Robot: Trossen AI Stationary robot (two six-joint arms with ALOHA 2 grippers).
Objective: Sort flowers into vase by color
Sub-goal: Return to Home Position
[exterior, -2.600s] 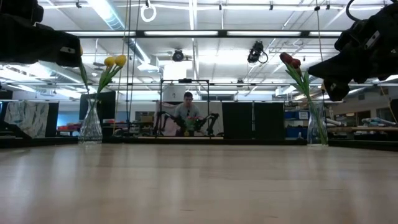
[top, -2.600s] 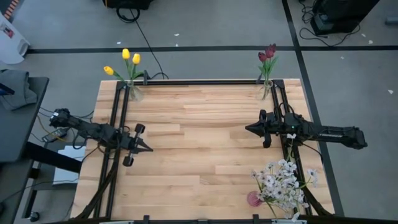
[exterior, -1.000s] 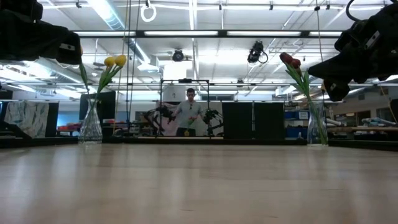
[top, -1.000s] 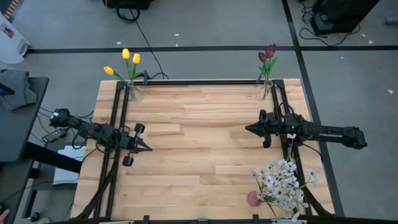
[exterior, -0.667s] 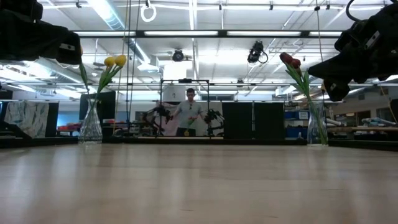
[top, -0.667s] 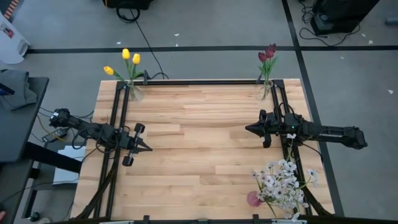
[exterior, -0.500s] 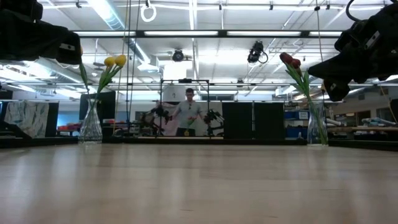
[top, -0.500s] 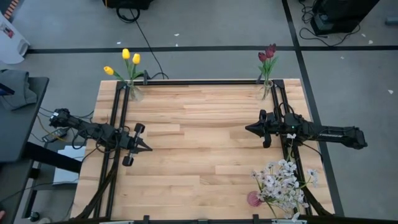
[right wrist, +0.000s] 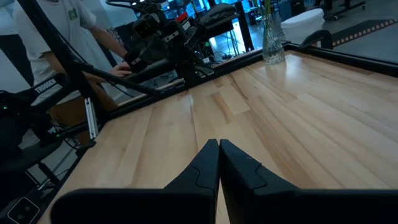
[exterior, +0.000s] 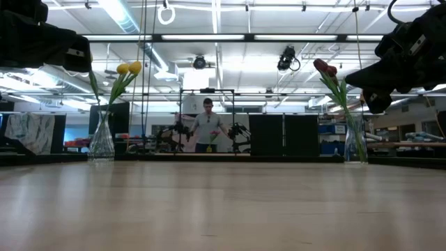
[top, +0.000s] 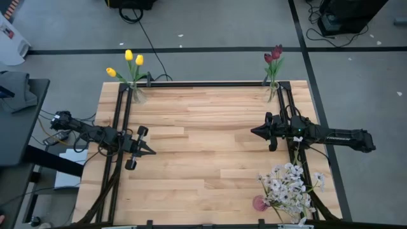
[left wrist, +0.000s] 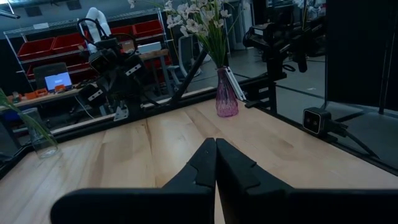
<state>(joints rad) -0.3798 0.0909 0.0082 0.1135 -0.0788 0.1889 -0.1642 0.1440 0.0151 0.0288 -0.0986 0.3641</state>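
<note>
Yellow tulips (top: 130, 60) are standing at the table's (top: 203, 146) far left corner, dark red tulips (top: 274, 55) far right; white blossoms (top: 289, 184) are sitting in the purple vase (top: 259, 203). Left gripper (top: 151, 152) and right gripper (top: 254, 131) are hovering closed, empty.

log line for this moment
left gripper shut, empty | right gripper shut, empty | yellow tulips, red tulips, white flowers: sorted apart

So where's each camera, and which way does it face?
High view: overhead, straight down on the table; both arms show.
Low view: tabletop height, level toward the room; arm parts at upper corners.
Left wrist view: on the left arm, past its shut fingers toward the purple vase.
Right wrist view: on the right arm, past its shut fingers toward the left arm.
Shared: high and low both show the yellow tulips.
</note>
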